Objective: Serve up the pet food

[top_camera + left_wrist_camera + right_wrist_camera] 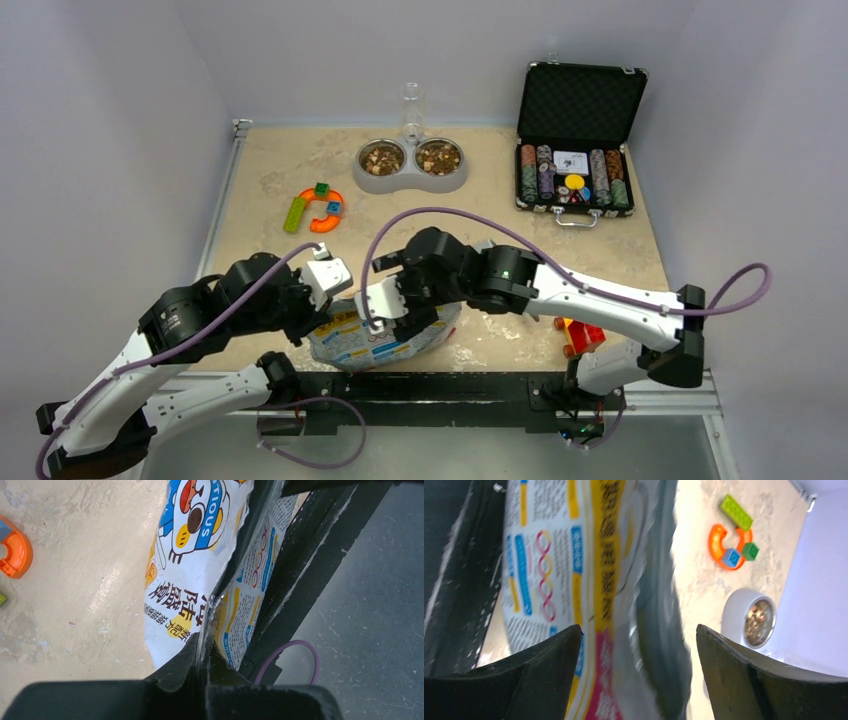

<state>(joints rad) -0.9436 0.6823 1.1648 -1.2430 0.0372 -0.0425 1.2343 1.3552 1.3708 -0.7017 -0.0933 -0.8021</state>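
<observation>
Brown and tan pet food [382, 157] pellets lie heaped in both wells of a grey double bowl [410, 183], far across the desk [500, 220].

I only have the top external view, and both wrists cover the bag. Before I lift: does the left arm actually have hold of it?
Observer: Yes. The left wrist view shows the left jaws shut on the crimped edge of the foil bag.
Operator: And the right arm?
Observer: The right jaws stand open, with the bag between the fingers, not clamped.
Operator: Is the bag's mouth open?
Observer: A dark gap runs between its front and back panels, but I cannot tell whether that is the mouth.
</observation>
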